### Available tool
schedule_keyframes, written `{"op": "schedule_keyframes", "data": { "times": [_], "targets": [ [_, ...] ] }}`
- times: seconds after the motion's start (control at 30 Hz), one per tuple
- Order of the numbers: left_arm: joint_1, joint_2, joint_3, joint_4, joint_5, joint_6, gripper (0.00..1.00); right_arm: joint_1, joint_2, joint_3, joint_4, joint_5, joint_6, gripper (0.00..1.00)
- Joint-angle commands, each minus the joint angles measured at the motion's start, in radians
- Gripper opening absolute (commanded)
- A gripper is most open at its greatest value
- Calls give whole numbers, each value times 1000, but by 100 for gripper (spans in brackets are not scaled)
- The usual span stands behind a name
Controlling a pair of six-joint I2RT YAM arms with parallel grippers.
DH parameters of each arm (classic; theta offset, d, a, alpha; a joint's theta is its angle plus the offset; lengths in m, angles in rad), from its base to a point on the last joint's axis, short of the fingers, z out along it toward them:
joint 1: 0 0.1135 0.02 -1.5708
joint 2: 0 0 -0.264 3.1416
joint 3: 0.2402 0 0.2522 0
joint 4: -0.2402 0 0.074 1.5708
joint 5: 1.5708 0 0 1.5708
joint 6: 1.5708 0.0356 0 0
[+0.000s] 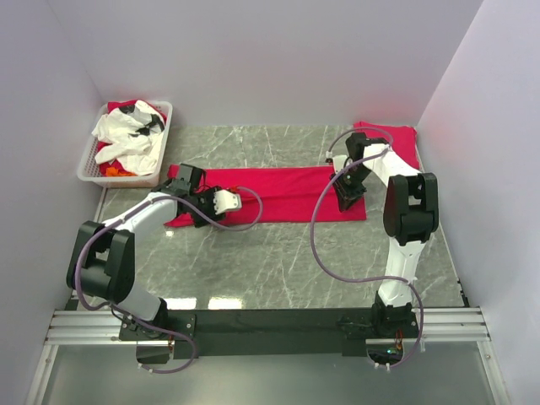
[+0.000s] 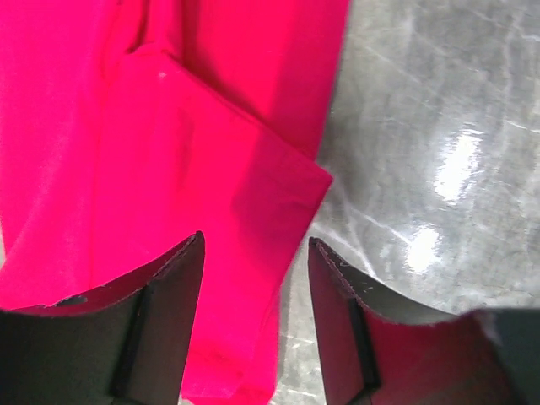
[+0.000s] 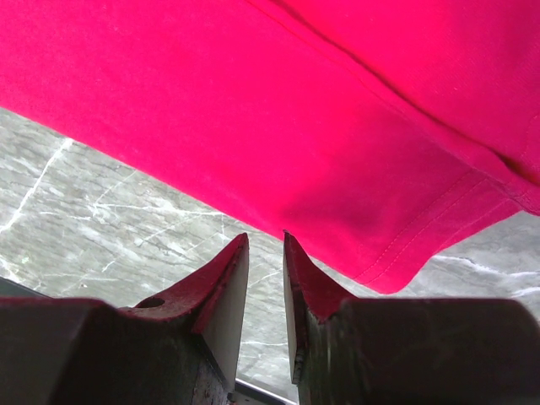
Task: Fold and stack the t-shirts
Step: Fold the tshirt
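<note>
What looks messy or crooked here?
The white clothes are heaped and crumpled in the basket at the far left. The red t-shirt lies in a long strip, but its left end sticks out crooked.

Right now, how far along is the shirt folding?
Done: one folded t-shirt lies at the far right corner. In hand: a second t-shirt lies as a long strip, with the left end effector and right end effector open at its ends. Remaining: cross-folding, stacking, and the garments in the white basket.
</note>
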Motion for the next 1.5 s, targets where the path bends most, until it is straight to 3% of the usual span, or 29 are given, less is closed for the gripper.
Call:
{"op": "schedule_keyframes", "data": {
  "times": [0.0,0.4,0.67,1.03,1.23,1.33,1.47],
  "targets": [
    [-16,-27,-32,34,9,35,58,-12,4,27,-17,-12,-1,31],
    [-104,-16,-131,222,-109,89,57,-24,12,39,-33,-18,-1,31],
    [-105,-28,-132,264,-127,92,43,-24,24,53,-42,-18,-4,31],
    [-82,-7,-10,151,-81,84,11,-24,27,47,-39,-15,-10,30],
    [-49,76,167,-44,-28,95,20,-24,33,50,-42,-7,-19,31],
    [-46,103,178,-98,-11,132,24,-29,41,58,-46,-9,-22,30],
    [-48,102,158,-112,18,149,16,-33,44,53,-42,-9,-24,30]
  ]
}}
